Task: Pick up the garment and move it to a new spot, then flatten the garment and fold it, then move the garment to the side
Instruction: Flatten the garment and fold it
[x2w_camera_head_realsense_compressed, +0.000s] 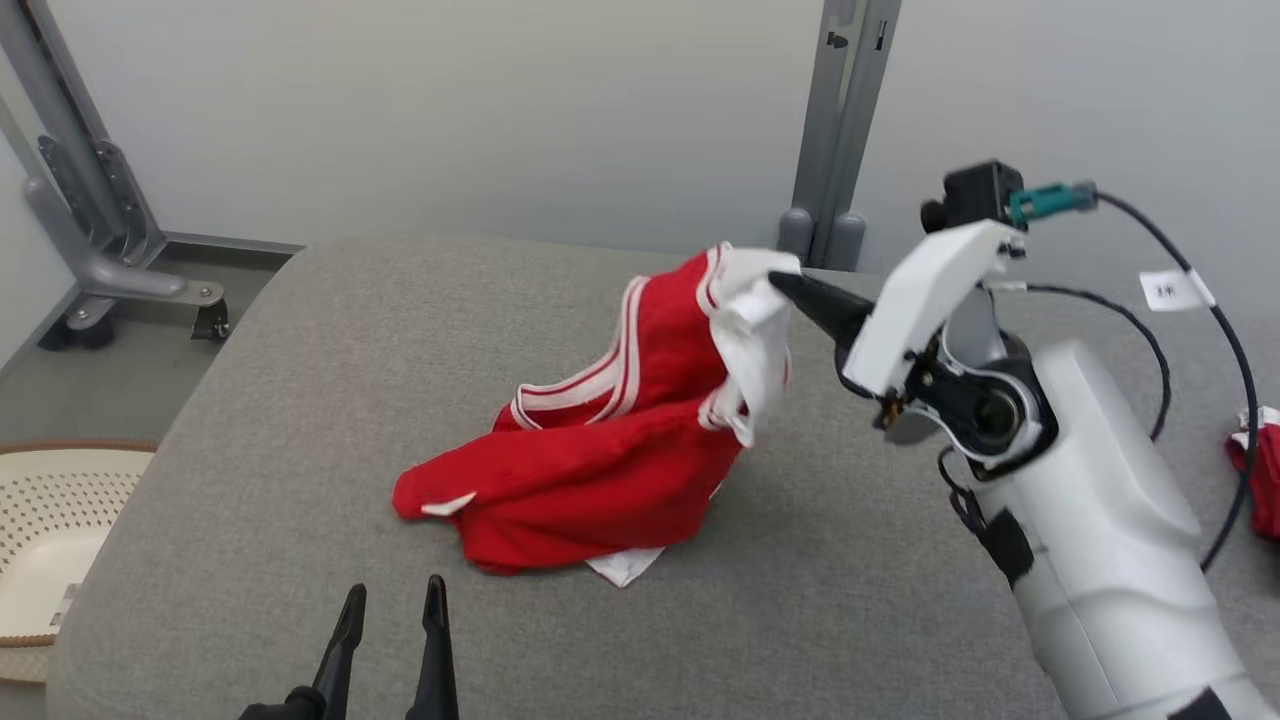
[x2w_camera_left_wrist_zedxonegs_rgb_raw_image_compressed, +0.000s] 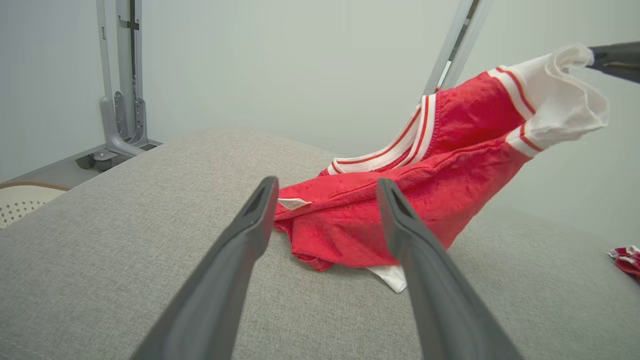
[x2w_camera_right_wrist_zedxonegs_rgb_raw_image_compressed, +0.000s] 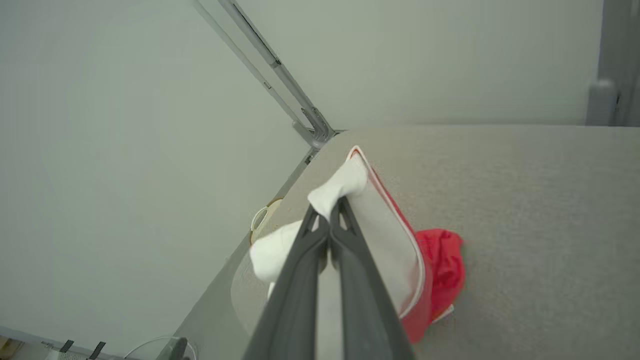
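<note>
- At the garment's (x2w_camera_head_realsense_compressed: 620, 440) high white edge, the right gripper (x2w_camera_head_realsense_compressed: 785, 285) pinches the cloth, fingers pressed together on it.
- One garment: red with white striped trim. The pinched end hangs up off the table (x2w_camera_head_realsense_compressed: 300, 400); the rest is heaped mid-table, touching it.
- Left gripper (x2w_camera_head_realsense_compressed: 393, 595) is low at the near edge, fingers spread, empty, apart from the garment.
- Two grippers; one holds.
- One red cloth (x2w_camera_head_realsense_compressed: 1262, 470) at the table's right edge, well apart from the garment.
- One perforated basket (x2w_camera_head_realsense_compressed: 50, 530) left of the table, lower.
- Two grey metal stands by the wall: back stand (x2w_camera_head_realsense_compressed: 840, 120) behind the table, left stand (x2w_camera_head_realsense_compressed: 90, 200) at the far left.
</note>
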